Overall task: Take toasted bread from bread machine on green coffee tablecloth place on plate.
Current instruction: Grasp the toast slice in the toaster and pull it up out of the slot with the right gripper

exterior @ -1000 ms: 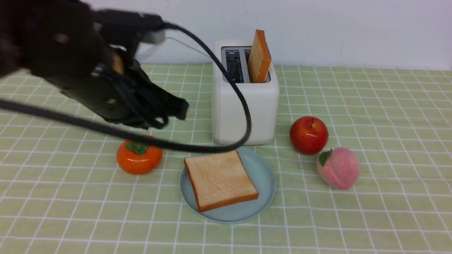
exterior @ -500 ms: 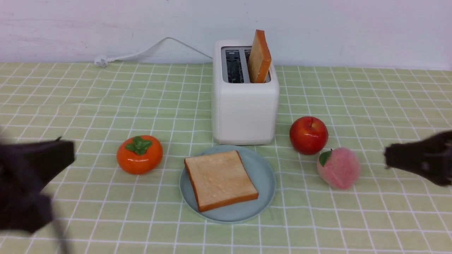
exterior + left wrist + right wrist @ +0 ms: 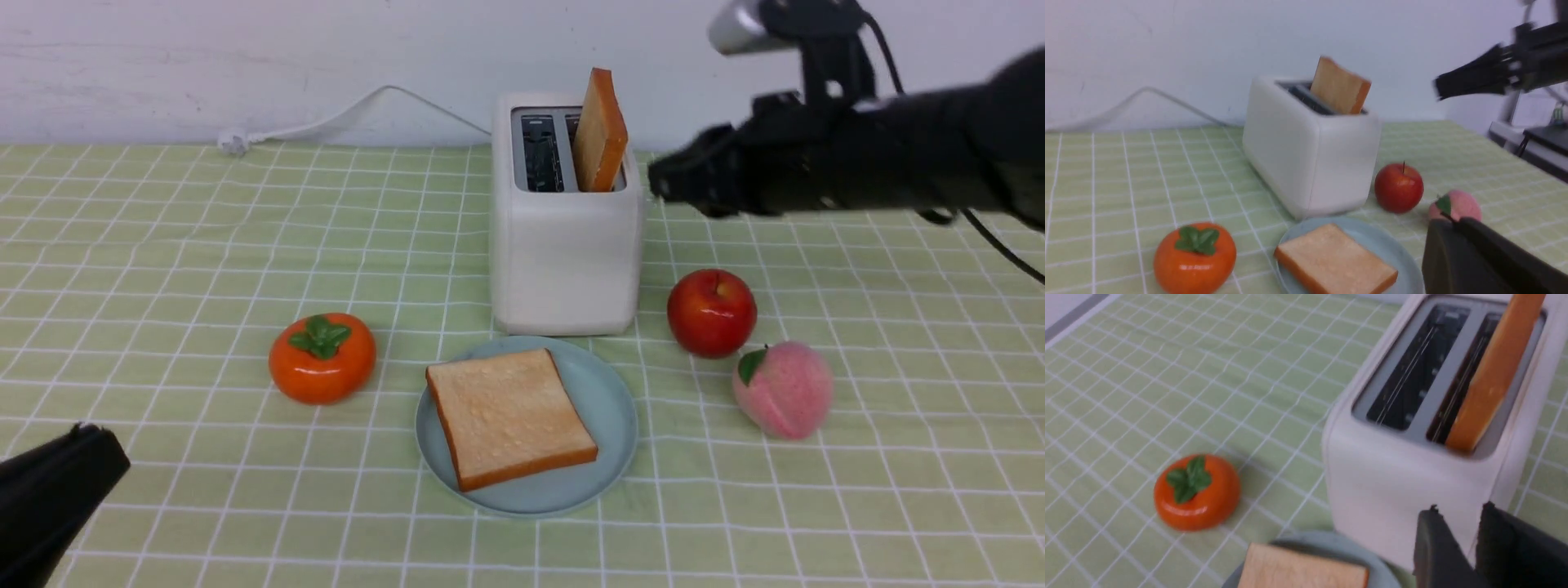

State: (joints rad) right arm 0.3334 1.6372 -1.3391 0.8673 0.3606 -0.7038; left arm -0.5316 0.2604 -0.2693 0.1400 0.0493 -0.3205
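Observation:
The white bread machine (image 3: 563, 245) stands mid-table on the green coffee tablecloth (image 3: 163, 245). One slice of toasted bread (image 3: 600, 135) stands upright in its right slot; the left slot is empty. The other slice (image 3: 508, 416) lies flat on the pale blue plate (image 3: 608, 400) in front of it. My right gripper (image 3: 660, 184) hovers just right of the toaster's top, its jaws a narrow gap apart and empty (image 3: 1459, 510). My left gripper (image 3: 98, 457) is at the near left, shut and empty (image 3: 1447, 222).
An orange persimmon (image 3: 322, 359) sits left of the plate. A red apple (image 3: 712, 313) and a pink peach (image 3: 782, 389) sit right of it, below my right arm. The white cord (image 3: 326, 122) runs along the back wall.
My left arm pulled back from near the toaster to the near left corner. My right arm came in from the right edge to beside the toaster's top. Both slices are unmoved.

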